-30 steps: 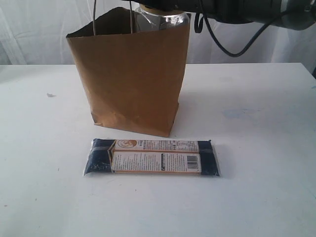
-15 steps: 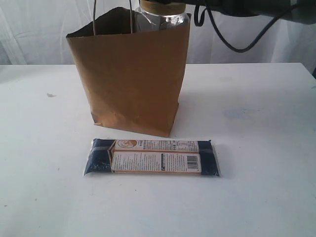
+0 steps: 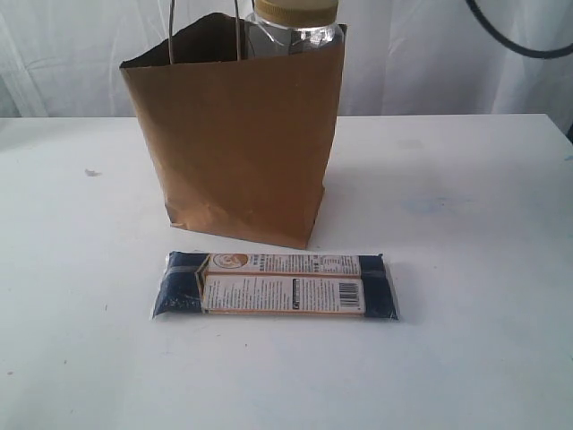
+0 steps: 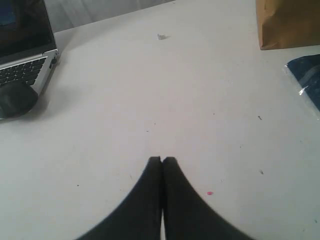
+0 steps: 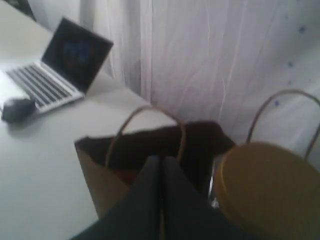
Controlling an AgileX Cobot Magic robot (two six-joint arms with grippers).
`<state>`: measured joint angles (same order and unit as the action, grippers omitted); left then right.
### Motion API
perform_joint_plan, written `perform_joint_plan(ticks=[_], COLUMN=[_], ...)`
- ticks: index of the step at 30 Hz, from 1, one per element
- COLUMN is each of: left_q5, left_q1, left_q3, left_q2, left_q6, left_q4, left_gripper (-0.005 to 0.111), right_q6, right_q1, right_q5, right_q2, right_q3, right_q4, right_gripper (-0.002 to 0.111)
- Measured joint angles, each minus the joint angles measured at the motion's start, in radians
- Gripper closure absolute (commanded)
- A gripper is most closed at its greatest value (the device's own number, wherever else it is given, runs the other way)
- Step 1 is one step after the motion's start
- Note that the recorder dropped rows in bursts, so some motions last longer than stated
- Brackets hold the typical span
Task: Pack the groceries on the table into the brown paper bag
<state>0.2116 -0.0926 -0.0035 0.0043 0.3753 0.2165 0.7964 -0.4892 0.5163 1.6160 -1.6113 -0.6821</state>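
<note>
The right gripper [image 5: 161,159] has its fingers pressed together, holding nothing, above the open mouth of the brown paper bag [image 5: 95,175]. Just beside its tips stands the clear jar [image 5: 270,190] inside the bag, its wide mustard-yellow lid above the rim. The left gripper [image 4: 161,160] is also pressed together, over the table [image 4: 125,100]; the navy-orange packet [image 4: 306,80] lies flat, well apart from it. One second ago the right arm covered the lid in the exterior view; now it is gone from there and the lid shows whole.
</note>
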Motion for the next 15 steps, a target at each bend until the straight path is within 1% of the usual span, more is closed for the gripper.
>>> perform_joint_plan(ticks=[2, 5, 12, 15], left_q5=[0.0, 0.0, 0.0, 0.0], left_q1=[0.0, 0.0, 0.0, 0.0], left_q3=[0.0, 0.0, 0.0, 0.0], left_q2=[0.0, 0.0, 0.0, 0.0], left_q6=[0.0, 0.0, 0.0, 0.0], left_q4=[0.0, 0.0, 0.0, 0.0], left_gripper=[0.107, 0.107, 0.107, 0.107], right_q6=[-0.139, -0.223, -0.285, -0.295], right_q1=[0.0, 0.0, 0.0, 0.0], right_q5=[0.1, 0.215, 0.253, 0.313], right_q2=[-0.028, -0.094, -0.391, -0.51], right_q3=[0.0, 0.019, 0.19, 0.289], right_q4=[0.17, 0.294, 0.337, 0.341], right_gripper=[0.108, 0.108, 0.108, 0.108])
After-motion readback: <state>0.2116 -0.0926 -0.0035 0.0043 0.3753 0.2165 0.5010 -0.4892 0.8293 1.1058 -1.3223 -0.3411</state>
